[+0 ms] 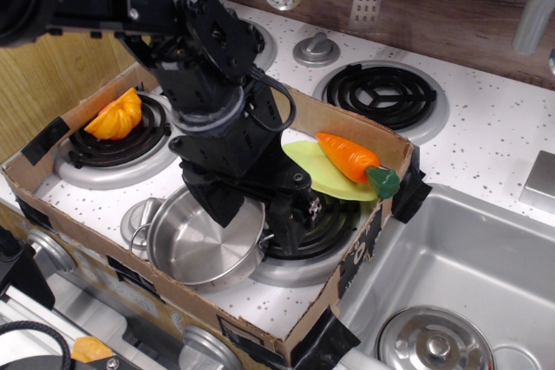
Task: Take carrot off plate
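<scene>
toy stovetop w/ a cardboard frame (360, 253) round the near burners, sink to the right. carrot (351, 158) lies on the lime plate (316, 175) over the near-right burner, green top pointing right. gripper (260, 214) hangs left of the plate, beside the steel pot (199, 244) (fingers spread, holding nothing, i think). task not started: reach, grasp & lift-off all remain.

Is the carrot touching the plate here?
Touching. The one view shows the carrot lying across the plate, its green top overhanging the rim.
</scene>
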Robot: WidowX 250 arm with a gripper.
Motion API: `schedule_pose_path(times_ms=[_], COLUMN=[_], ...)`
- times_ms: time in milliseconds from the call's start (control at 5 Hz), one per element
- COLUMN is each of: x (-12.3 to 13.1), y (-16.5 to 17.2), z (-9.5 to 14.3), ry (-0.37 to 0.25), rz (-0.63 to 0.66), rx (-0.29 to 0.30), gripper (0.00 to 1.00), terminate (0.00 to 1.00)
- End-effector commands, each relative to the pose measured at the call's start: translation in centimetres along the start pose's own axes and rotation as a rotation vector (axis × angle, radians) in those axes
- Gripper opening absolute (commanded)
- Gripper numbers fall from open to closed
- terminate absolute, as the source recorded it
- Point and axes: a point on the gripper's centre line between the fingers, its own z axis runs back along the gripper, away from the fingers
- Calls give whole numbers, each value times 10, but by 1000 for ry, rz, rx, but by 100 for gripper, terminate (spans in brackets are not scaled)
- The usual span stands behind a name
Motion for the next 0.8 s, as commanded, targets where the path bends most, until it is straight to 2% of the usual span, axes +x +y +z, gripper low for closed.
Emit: schedule_pose_path(times_ms=[0,200,400,600], x=[0,10,29,53], y=[0,-7,-21,-32], z=[0,12,25,27], ry=[0,12,53,42], rz=[0,75,269,456], rx=[0,86,237,368], gripper=[100,100,100,100], terminate=[0,0,0,0])
